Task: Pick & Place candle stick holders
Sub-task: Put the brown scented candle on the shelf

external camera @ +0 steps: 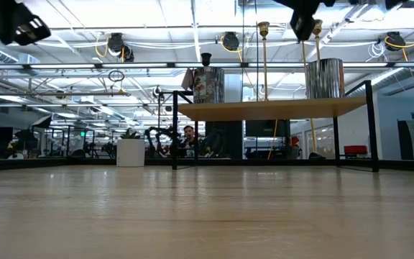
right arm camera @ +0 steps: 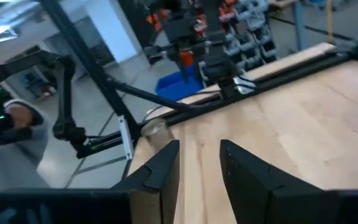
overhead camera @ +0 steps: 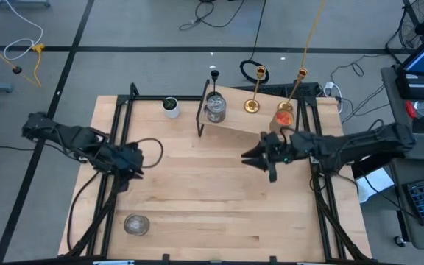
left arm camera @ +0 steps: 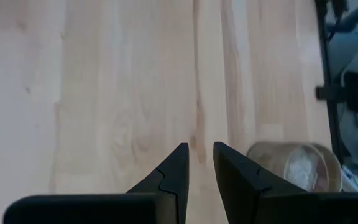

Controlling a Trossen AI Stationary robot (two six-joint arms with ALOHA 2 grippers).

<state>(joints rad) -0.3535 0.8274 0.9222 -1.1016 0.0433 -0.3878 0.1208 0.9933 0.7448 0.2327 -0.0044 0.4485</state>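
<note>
Hovering right end effector (overhead camera: pixel 250 158), empty, open

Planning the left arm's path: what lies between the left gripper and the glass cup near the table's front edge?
Only bare tabletop lies between left gripper and glass cup, per the high view.

A robotics lab or workshop: grey concrete floor (overhead camera: pixel 146 29) strewn with cables, long ceiling strip lights (external camera: pixel 157 32), and a pale wooden worktable (overhead camera: pixel 212 199) framed by black rails.
</note>
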